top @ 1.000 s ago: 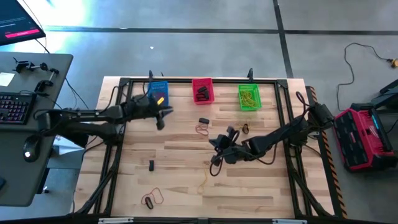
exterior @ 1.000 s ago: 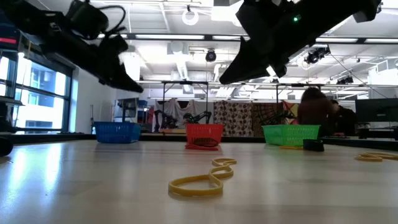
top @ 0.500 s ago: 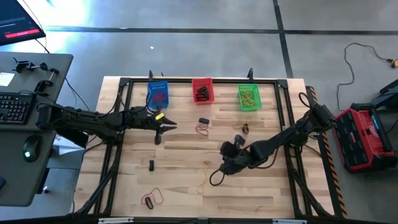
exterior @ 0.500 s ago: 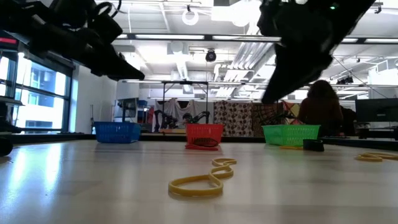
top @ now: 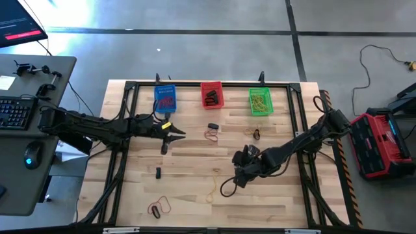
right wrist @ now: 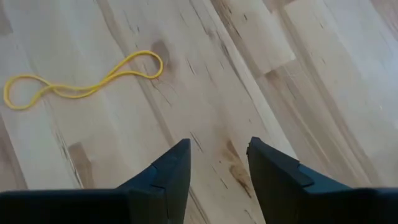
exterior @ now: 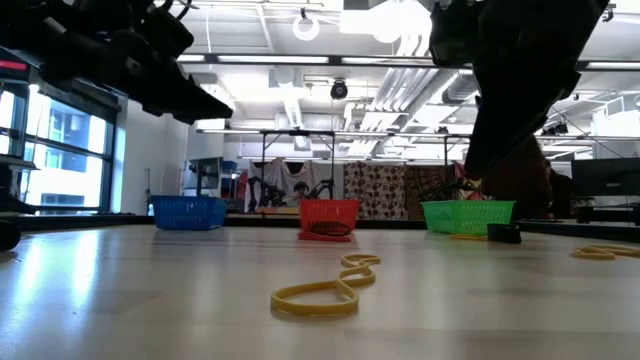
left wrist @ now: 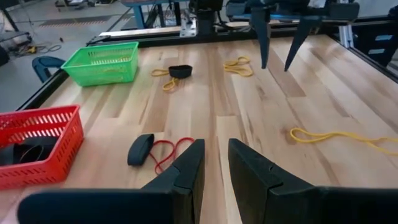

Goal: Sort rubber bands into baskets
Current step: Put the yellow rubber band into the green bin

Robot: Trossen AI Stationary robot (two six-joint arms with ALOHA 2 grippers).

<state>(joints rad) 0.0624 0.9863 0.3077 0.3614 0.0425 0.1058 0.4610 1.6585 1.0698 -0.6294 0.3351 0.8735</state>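
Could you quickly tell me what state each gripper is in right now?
Left gripper: open, holding nothing, above the table near the red and black bands.
Right gripper: open, empty, over bare wood near a yellow band.

Left dark jointed robot arm: matte black segmented links, bulky joint housings, small yellow marking near wrist. Left two-finger black gripper: thick wedge-shaped fingers, flat angular faces. Right dark jointed robot arm: same black links, thin black cable looping beside wrist. Right two-finger black gripper: tapered black fingers, bevelled edges, plain matte surface.
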